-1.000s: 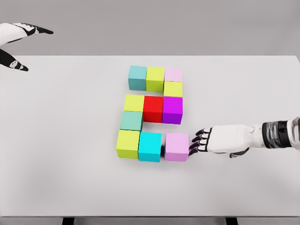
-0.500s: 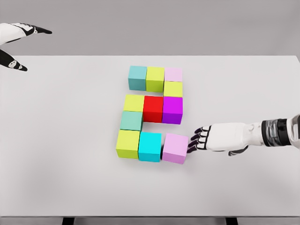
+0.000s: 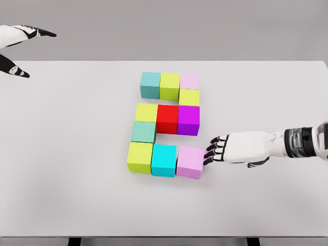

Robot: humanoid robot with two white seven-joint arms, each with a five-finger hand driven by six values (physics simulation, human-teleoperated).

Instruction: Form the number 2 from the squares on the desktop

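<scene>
White left hand sits at the upper left corner of the frame, off the table's far edge, fingers spread apart and holding nothing. Light grey table fills most of the view.

Cube count at frame centre: eleven, laid in the shape of a 2. No writing, labels or brand marks can be read on any of them.
- Top row: teal cube, yellow-green cube, pale pink cube.
- Right link: one yellow-green cube.
- Middle row: yellow-green cube, red cube, magenta cube.
- Left link: one teal cube.
- Bottom row: yellow-green cube, cyan cube, lilac cube.

By colour: four yellow-green, two teal, one each of the rest.

Right hand reaches in from the right edge, fingers extended together, dark fingertips touching the lilac cube's right face. It grips nothing.
</scene>
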